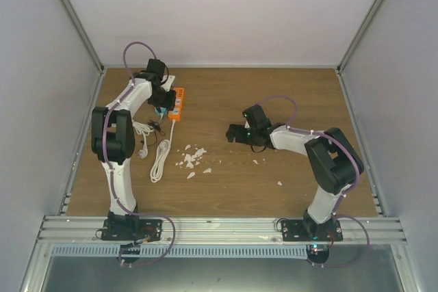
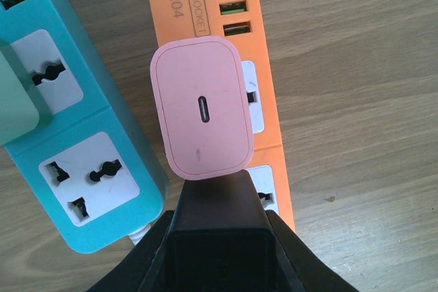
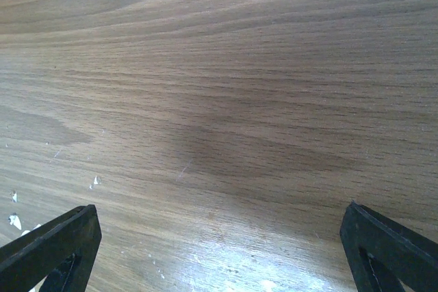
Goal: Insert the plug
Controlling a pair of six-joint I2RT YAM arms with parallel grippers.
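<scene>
A pink charger plug (image 2: pixel 202 115) with a USB-C port facing up sits on a white socket of the orange power strip (image 2: pixel 198 5), which lies at the back left of the table (image 1: pixel 177 104). My left gripper (image 2: pixel 217 181) is closed on a black object, whose tip is right at the plug's near edge. In the top view it hovers over the strip (image 1: pixel 163 95). I cannot tell how deep the prongs sit. My right gripper (image 1: pixel 233 135) is open and empty, low over bare wood (image 3: pixel 219 251) at mid table.
A teal power strip (image 2: pixel 82 162) lies just left of the orange one, with a pale green plug (image 2: pixel 17 100) in it. White cables (image 1: pixel 159 158) coil nearer the front left. White scraps (image 1: pixel 193 158) are scattered mid table. Walls enclose three sides.
</scene>
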